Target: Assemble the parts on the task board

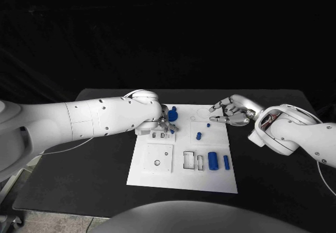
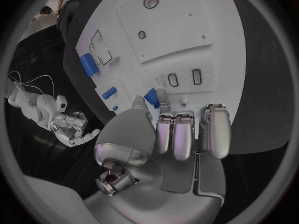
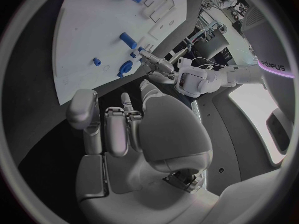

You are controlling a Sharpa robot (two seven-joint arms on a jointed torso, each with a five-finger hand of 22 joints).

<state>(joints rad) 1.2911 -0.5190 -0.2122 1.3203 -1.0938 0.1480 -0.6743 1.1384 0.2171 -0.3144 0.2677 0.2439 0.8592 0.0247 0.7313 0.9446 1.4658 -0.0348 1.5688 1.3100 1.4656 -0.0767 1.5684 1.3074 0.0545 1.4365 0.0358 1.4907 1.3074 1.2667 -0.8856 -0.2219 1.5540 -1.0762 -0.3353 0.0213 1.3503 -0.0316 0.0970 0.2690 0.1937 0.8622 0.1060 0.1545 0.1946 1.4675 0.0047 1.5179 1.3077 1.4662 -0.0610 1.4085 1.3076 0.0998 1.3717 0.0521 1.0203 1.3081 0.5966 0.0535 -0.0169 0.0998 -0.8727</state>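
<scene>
Here my left hand (image 1: 162,122) sits over the far left corner of the white task board (image 1: 183,180), on the black table (image 1: 84,174). Its fingers (image 2: 176,134) lie close together, and my thumb and a fingertip meet at a blue part (image 1: 172,114) beside a slotted plate on the board; the left wrist view shows that same part (image 2: 151,96) right at those tips, so I take it as pinched, though the contact itself is small in the frame.

My right hand (image 1: 234,111) hovers at the far right corner of the board, partly over its edge. Its fingers (image 3: 117,129) are curled inward and close together, and I see nothing in them.

On the board itself, a small blue peg (image 1: 209,125) stands near the far edge, just beside my right fingertips but apart from them. A short blue cylinder (image 1: 199,136) lies a little nearer to me, around the middle of the board. Toward the near right, a thicker blue cylinder (image 1: 212,160) lies beside a slim blue bar (image 1: 226,162), the two close but not touching. Left of them are rectangular slots (image 1: 190,160), and farther left a raised square plate (image 1: 158,158) with a small round hole.
</scene>
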